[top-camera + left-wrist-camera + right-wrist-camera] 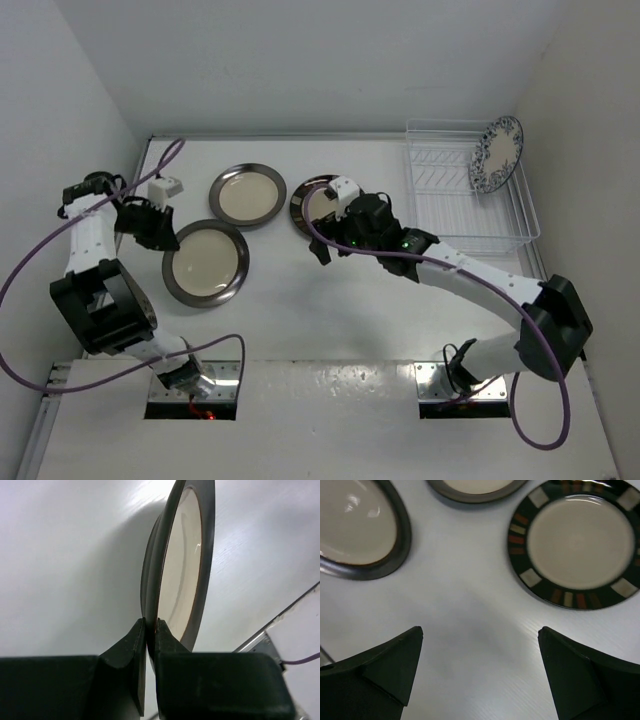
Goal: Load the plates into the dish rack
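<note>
Your matte white desk (330, 320) sits between plain white walls (300, 60), left tool (148, 630) pinching the glossy round dark-rimmed plate (185, 570) by its edge, right tool (480, 630) spread wide.

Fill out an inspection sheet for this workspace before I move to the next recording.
Surface: white table.
Job's things: floral plate standing in dish rack; far dark-rimmed plate, near dark-rimmed plate, patch-rimmed plate outside it.
Clutter: nothing seen.
Grippers: left claw shut on near dark-rimmed plate's rim; right claw open above table.
Cables: purple cables loop off both arms.
Surroundings: white walls on three sides.
</note>
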